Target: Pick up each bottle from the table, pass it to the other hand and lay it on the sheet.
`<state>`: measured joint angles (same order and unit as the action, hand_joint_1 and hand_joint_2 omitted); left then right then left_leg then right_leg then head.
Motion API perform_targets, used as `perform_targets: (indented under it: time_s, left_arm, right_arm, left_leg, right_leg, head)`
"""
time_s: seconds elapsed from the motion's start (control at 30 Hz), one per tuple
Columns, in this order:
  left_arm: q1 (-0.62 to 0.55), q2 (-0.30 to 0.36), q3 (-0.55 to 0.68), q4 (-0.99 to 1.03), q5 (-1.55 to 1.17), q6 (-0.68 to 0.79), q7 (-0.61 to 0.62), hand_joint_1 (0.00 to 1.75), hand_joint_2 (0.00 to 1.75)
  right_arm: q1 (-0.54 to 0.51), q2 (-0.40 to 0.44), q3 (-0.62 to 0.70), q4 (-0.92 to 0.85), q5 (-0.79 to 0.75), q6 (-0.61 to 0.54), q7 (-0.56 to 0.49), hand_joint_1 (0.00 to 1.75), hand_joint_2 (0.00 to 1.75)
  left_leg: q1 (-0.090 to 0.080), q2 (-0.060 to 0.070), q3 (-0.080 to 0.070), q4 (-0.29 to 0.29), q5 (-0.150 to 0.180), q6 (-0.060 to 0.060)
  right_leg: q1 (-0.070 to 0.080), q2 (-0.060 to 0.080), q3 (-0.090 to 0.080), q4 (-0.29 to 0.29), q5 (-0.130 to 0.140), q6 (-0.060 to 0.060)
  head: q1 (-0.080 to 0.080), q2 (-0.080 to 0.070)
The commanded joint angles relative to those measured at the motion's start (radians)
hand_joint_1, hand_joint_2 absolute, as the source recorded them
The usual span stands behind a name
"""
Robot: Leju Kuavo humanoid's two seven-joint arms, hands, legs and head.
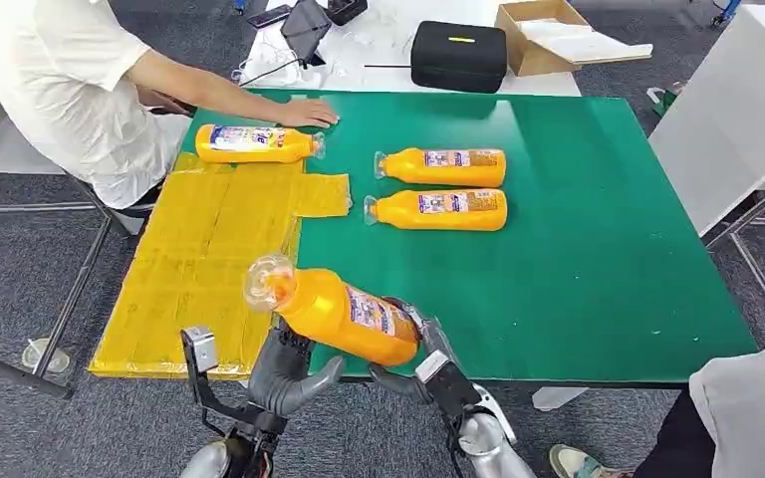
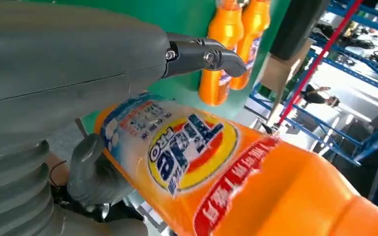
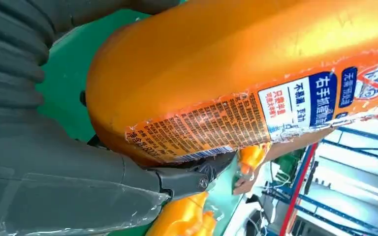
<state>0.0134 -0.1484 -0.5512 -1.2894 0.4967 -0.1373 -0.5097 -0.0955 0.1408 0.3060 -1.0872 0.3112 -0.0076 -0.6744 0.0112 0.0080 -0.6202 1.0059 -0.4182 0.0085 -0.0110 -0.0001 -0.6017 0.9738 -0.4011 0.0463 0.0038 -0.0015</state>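
One orange bottle (image 1: 334, 314) is held aloft; three bottles (image 1: 438, 188) lie flat.

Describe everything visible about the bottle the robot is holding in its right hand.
The held bottle is orange glossy plastic with a clear cap and a printed label in blue, white, yellow and red. It lies tilted in the air, cap end up and toward the yellow sheet, over the near edge of the green table. The left hand is open beside it near the neck; the right hand grips its base end.

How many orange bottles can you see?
4: one bottle held in the right hand, one on the yellow sheet, two on the green table.
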Motion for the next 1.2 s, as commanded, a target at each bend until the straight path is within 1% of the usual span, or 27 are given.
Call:
perform_targets:
  time_s: [0.03,0.07,0.1,0.23,0.3,0.37,0.47,0.5,0.6,0.67,0.7,0.77,1.03,1.07,1.1,1.13,1.17,1.2]
  left_arm:
    - [-0.113,-0.032,0.024,0.134,-0.091,0.029,-0.07,0.0,1.75]
    - [-0.114,-0.038,0.03,0.132,-0.108,0.031,-0.096,0.0,1.75]
    - [-0.112,-0.041,0.037,0.119,-0.099,0.025,-0.096,0.0,1.75]
    - [-0.12,-0.04,0.031,0.104,-0.105,0.008,-0.106,0.0,1.75]
    - [-0.131,-0.042,0.029,0.098,-0.113,-0.005,-0.133,0.0,1.75]
    - [-0.131,-0.042,0.029,0.098,-0.113,-0.005,-0.133,0.0,1.75]
    - [-0.131,-0.044,0.031,0.083,-0.124,-0.007,-0.154,0.0,1.75]
    - [-0.128,-0.041,0.026,0.068,-0.146,0.0,-0.173,0.0,1.75]
    - [-0.127,-0.042,0.025,0.066,-0.147,0.001,-0.173,0.0,1.75]
    - [-0.127,-0.041,0.021,0.063,-0.157,0.003,-0.179,0.21,1.75]
    - [-0.127,-0.039,0.016,0.063,-0.152,-0.014,-0.179,0.26,1.75]
    - [-0.126,-0.033,0.004,0.065,-0.151,-0.037,-0.178,0.0,1.75]
    - [-0.124,-0.027,-0.009,0.07,-0.162,-0.051,-0.183,0.0,1.75]
    - [-0.124,-0.027,-0.009,0.07,-0.162,-0.051,-0.183,0.0,1.75]
    - [-0.129,-0.025,-0.013,0.074,-0.179,-0.049,-0.188,0.09,1.75]
    - [-0.128,-0.028,-0.008,0.078,-0.196,-0.053,-0.188,0.24,1.75]
    - [-0.131,-0.03,-0.01,0.092,-0.197,-0.058,-0.188,0.0,1.75]
    - [-0.135,-0.028,-0.015,0.098,-0.202,-0.069,-0.188,0.0,1.75]
  right_arm:
    - [-0.07,-0.029,0.044,0.08,-0.061,0.014,-0.01,1.75,1.75]
    - [-0.07,-0.03,0.046,0.083,-0.063,0.017,-0.018,1.75,1.75]
    - [-0.072,-0.027,0.052,0.082,-0.074,0.041,-0.023,1.75,1.75]
    - [-0.094,-0.021,0.083,0.086,-0.066,0.069,-0.015,1.75,1.75]
    - [-0.11,-0.02,0.096,0.109,-0.077,0.1,-0.003,1.75,1.75]
    - [-0.11,-0.02,0.096,0.109,-0.077,0.1,-0.003,1.75,1.75]
    - [-0.122,-0.021,0.101,0.146,-0.084,0.106,0.0,1.75,1.75]
    - [-0.123,-0.018,0.099,0.165,-0.094,0.115,0.013,1.75,1.75]
    - [-0.123,-0.018,0.101,0.168,-0.094,0.114,0.013,1.75,1.75]
    - [-0.129,-0.02,0.106,0.186,-0.093,0.115,0.017,1.75,1.75]
    - [-0.134,-0.019,0.104,0.198,-0.098,0.12,0.023,1.75,1.75]
    - [-0.14,-0.016,0.099,0.207,-0.109,0.13,0.022,1.75,1.75]
    - [-0.146,-0.015,0.098,0.209,-0.111,0.132,0.021,1.75,1.75]
    - [-0.146,-0.015,0.098,0.209,-0.111,0.132,0.021,1.75,1.75]
    - [-0.148,-0.016,0.101,0.209,-0.109,0.131,0.021,1.75,1.75]
    - [-0.151,-0.016,0.105,0.209,-0.104,0.127,0.022,1.75,1.75]
    - [-0.154,-0.016,0.109,0.21,-0.104,0.132,0.023,1.75,1.75]
    - [-0.156,-0.016,0.111,0.209,-0.102,0.134,0.023,1.75,1.75]
  left_leg:
    - [0.0,-0.002,0.004,0.001,-0.001,0.0]
    - [0.0,-0.002,0.005,0.002,-0.002,0.0]
    - [0.0,-0.002,0.003,0.0,0.0,0.0]
    - [0.0,0.0,0.003,0.0,-0.001,0.0]
    - [0.0,0.001,0.002,0.0,-0.001,0.0]
    - [0.0,0.0,0.001,0.0,0.0,0.0]
    - [0.0,0.0,0.003,0.0,-0.001,0.0]
    - [0.0,0.0,0.001,0.0,0.0,0.0]
    - [0.0,-0.001,0.002,0.0,0.0,0.0]
    - [0.0,0.0,0.002,0.0,0.0,0.0]
    - [0.0,-0.001,0.003,0.0,-0.001,0.0]
    - [0.0,0.0,0.001,0.0,0.0,0.0]
    - [0.0,0.0,0.0,0.0,0.0,0.0]
    - [0.0,0.0,0.002,0.0,-0.001,0.0]
    - [0.0,0.0,0.001,0.0,0.0,0.0]
    - [0.0,0.0,0.002,0.0,-0.001,0.0]
    - [0.0,0.0,0.002,0.0,-0.001,0.0]
    - [0.0,0.0,0.003,0.0,-0.001,0.0]
  right_leg:
    - [0.0,-0.001,0.004,0.001,-0.001,-0.002]
    - [0.001,-0.001,0.005,0.002,-0.002,-0.003]
    - [0.001,-0.002,0.004,0.0,-0.001,-0.002]
    - [0.0,0.0,0.003,0.0,0.0,-0.001]
    - [0.0,0.001,0.002,0.0,0.0,-0.001]
    - [0.0,0.0,0.0,0.0,0.0,-0.001]
    - [0.001,0.0,0.003,0.0,0.0,-0.001]
    - [0.0,0.0,0.001,0.0,0.0,-0.001]
    - [0.001,0.0,0.003,0.0,0.0,-0.001]
    - [0.001,0.0,0.002,0.0,0.0,-0.001]
    - [0.0,0.0,0.003,0.0,-0.001,-0.001]
    - [0.0,0.0,0.001,0.0,0.0,-0.001]
    - [0.0,0.0,0.0,0.0,0.0,-0.001]
    - [0.0,0.0,0.002,0.0,0.0,-0.001]
    - [0.0,0.0,0.001,0.0,0.0,-0.001]
    - [0.0,0.0,0.002,0.0,0.0,-0.001]
    - [0.0,0.0,0.002,0.0,0.0,-0.001]
    - [0.0,0.001,0.003,0.0,-0.001,-0.002]
  head:
    - [0.0,0.0]
    - [0.0,0.0]
    - [0.0,0.0]
    - [0.0,0.0]
    - [0.0,0.0]
    - [0.0,0.0]
    - [0.0,0.0]
    - [0.0,0.0]
    - [0.0,0.0]
    - [0.0,0.0]
    - [0.0,0.0]
    - [0.0,0.0]
    - [0.0,0.0]
    - [0.0,0.0]
    - [0.0,0.0]
    - [0.0,0.0]
    - [0.0,0.0]
    - [0.0,0.0]
